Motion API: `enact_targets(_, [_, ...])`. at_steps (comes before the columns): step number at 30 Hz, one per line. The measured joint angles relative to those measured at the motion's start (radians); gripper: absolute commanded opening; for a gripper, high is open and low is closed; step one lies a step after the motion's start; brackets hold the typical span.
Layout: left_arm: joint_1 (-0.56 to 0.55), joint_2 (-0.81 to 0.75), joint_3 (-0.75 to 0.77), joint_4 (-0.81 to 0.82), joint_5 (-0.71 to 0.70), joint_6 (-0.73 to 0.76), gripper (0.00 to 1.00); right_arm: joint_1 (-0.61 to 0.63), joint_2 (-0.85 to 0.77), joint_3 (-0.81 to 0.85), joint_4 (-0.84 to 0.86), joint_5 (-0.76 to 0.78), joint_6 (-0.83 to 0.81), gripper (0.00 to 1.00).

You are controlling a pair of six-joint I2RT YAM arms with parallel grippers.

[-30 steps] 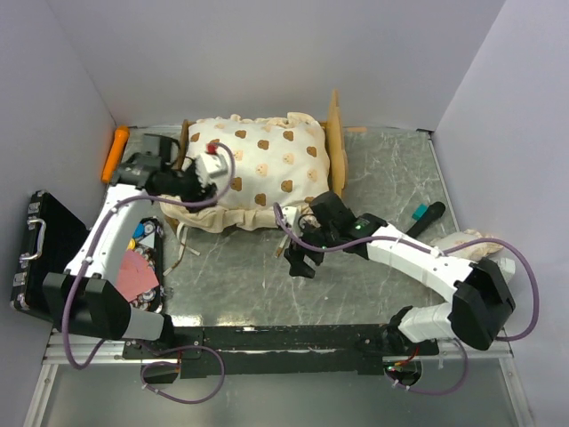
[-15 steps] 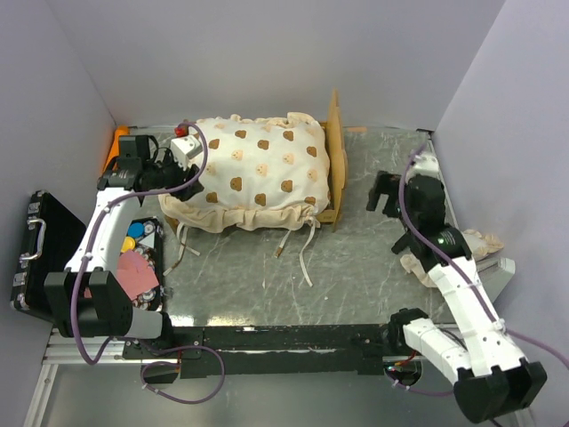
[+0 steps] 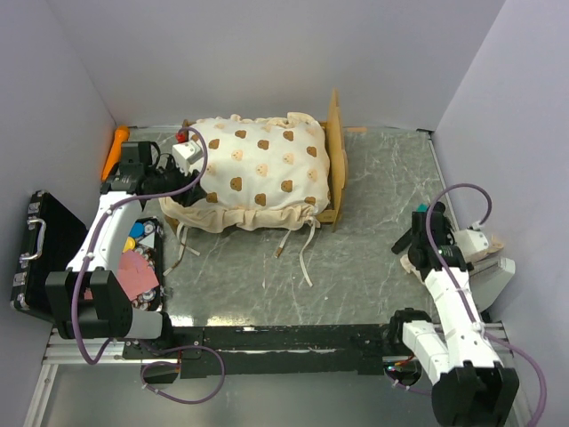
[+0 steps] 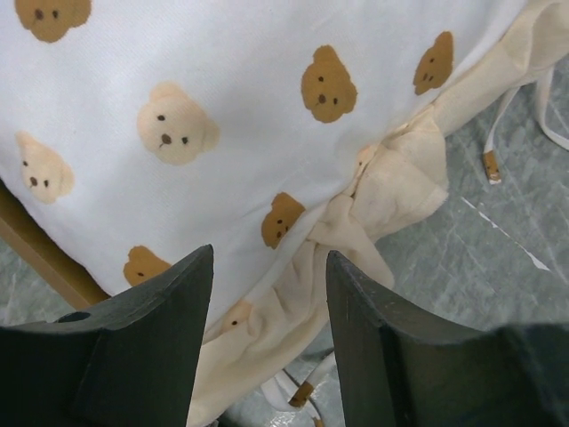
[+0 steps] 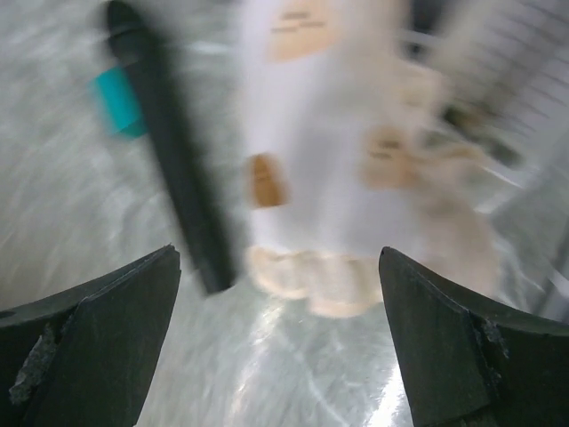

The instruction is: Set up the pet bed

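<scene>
Left gripper (image 4: pixel 268 260), jaws half-open and empty, hovers over cream bear-print ruffled mattress (image 3: pixel 258 169), likely to straighten it. Right gripper (image 5: pixel 277 258), jaws wide, sits above matching pillow (image 5: pixel 320 169), presumably for pickup.

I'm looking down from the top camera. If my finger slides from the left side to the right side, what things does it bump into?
black case → orange thing → bear-print mattress → wooden headboard → pillow, partly under the right arm
</scene>
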Motion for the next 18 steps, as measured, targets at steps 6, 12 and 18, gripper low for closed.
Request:
enact_targets(6, [0.000,-0.002,0.002,-0.033,0.058,0.022,0.56,-0.089,0.177,-0.015,-0.108,0.085,0.238,0.99])
enact_targets(12, [0.000,-0.025,0.002,-0.058,0.095,0.048,0.56,-0.184,0.260,-0.059,-0.015,0.040,0.208,0.99])
enact_targets(18, [0.000,-0.033,0.002,-0.060,0.104,0.053,0.55,-0.236,0.253,-0.107,0.146,-0.035,0.079,0.44])
